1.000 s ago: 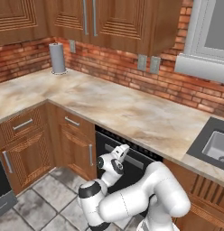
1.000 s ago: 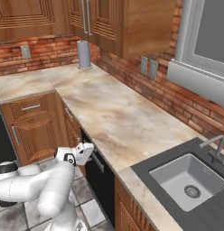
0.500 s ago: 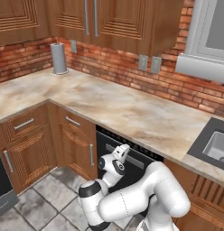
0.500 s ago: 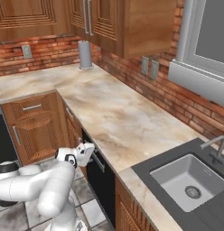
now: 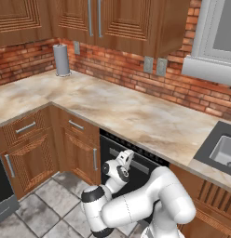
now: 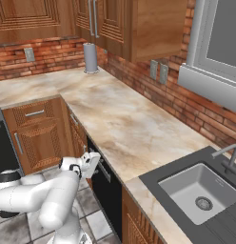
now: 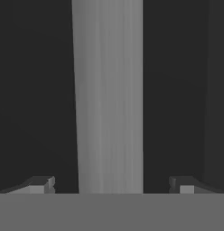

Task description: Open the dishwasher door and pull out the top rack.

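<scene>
Claw (image 7: pixel 109 185) spread wide, I have edged a little closer to the closed dishwasher door (image 5: pixel 145 179) under the countertop (image 5: pixel 136 116), its grey handle (image 7: pixel 108 94) now between my fingertips (image 7: pixel 39 184), ready to pinch.

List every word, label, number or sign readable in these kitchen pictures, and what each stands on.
None: no readable text in any view.
Flat black dishwasher door with its grey bar handle: blank.
Brown wooden cabinet doors: blank.
Grey wall outlet plates: blank.
Grey cylindrical canister: blank.
</scene>
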### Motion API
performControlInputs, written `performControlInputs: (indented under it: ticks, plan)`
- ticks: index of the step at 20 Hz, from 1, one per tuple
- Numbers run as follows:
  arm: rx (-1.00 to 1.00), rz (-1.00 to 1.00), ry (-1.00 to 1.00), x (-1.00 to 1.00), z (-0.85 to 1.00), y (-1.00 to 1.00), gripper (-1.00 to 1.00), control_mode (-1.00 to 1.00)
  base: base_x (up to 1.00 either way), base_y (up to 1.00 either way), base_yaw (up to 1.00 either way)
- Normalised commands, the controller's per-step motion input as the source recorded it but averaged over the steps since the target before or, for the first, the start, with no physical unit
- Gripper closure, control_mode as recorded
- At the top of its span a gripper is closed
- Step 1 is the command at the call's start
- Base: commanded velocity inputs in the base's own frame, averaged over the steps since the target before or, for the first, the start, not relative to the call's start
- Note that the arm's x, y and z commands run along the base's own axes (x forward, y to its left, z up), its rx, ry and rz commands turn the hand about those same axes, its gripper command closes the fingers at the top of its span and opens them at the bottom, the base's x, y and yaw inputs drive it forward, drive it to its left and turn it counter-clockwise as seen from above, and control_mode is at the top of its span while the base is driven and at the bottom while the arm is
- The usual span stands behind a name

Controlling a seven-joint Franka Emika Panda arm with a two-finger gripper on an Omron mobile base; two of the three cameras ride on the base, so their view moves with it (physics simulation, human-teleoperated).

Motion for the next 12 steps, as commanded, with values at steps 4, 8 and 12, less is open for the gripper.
performControlInputs:
  ticks: [4,8,12]
  plan:
    - [-0.1,0.0,0.08,0.0,-1.0,0.31,1.0,-1.0,0.0,0.0,0.0]
    - [-0.12,0.0,0.02,0.07,-1.0,0.27,1.0,-1.0,0.0,0.0,0.0]
    - [-0.1,0.0,0.0,0.16,-1.0,0.12,1.0,-1.0,0.0,0.0,0.0]
